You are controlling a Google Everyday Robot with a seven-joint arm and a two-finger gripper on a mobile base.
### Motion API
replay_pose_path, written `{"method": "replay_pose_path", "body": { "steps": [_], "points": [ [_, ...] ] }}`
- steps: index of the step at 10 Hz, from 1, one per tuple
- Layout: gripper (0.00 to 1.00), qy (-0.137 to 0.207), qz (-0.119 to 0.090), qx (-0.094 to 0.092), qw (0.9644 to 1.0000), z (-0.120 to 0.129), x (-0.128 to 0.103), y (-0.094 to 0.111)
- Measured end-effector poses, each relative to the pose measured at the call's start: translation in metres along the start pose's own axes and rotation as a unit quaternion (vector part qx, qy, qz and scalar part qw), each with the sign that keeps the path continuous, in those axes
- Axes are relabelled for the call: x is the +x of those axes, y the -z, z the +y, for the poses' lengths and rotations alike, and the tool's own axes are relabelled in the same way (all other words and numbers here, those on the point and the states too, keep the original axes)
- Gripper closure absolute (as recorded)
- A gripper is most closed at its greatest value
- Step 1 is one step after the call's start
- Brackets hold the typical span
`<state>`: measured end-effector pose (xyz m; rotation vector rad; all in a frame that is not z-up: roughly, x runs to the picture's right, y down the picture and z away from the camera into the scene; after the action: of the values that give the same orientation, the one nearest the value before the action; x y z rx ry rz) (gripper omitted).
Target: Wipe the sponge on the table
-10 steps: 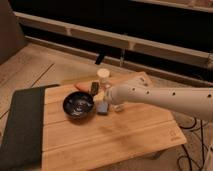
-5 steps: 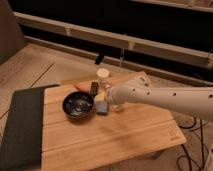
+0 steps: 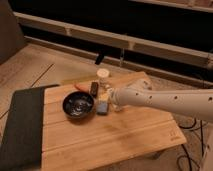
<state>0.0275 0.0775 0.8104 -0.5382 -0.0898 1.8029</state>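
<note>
Since a moment ago, almost nothing has moved. My arm [image 3: 170,102] still reaches in from the right, and the sponge [image 3: 102,107] is in the same spot.

The desk [image 3: 125,142] is the biggest thing here. It is low and made of light brown planks. A dark grey mat [image 3: 22,125] lies along its left side. My white arm with little dots hangs over the far right part of the desk. A round black bowl [image 3: 78,105] sits near the middle, left of my arm. A pale jar with a white lid [image 3: 102,74] stands at the far edge.

My end effector [image 3: 109,98] is above the desk, just right of and higher than the sponge. I cannot tell if it is wide or narrow, but it is not holding the sponge. The sponge is a small grey-blue block on the desk, just right of the bowl. A small black block [image 3: 94,88] lies just beyond the bowl, with a small orange thing [image 3: 80,86] to its left.
</note>
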Motion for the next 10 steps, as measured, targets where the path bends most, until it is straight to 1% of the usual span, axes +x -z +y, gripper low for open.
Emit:
{"method": "replay_pose_path", "body": {
  "steps": [1,2,3,5,6,8,10],
  "points": [
    [0.35,0.002,0.003,0.015,0.9999,-0.008,0.0,-0.006],
    [0.35,0.011,0.007,0.029,0.9995,-0.011,-0.002,-0.012],
    [0.35,0.024,0.01,0.042,0.9988,-0.007,-0.004,-0.018],
    [0.35,0.042,0.018,0.062,0.9971,-0.001,-0.005,-0.031],
    [0.35,0.046,0.027,0.069,0.9962,0.002,-0.001,-0.04],
    [0.35,0.044,0.046,0.084,0.9944,0.002,0.01,-0.059],
    [0.35,0.032,0.059,0.103,0.9924,-0.009,0.014,-0.071]
  ]
}}
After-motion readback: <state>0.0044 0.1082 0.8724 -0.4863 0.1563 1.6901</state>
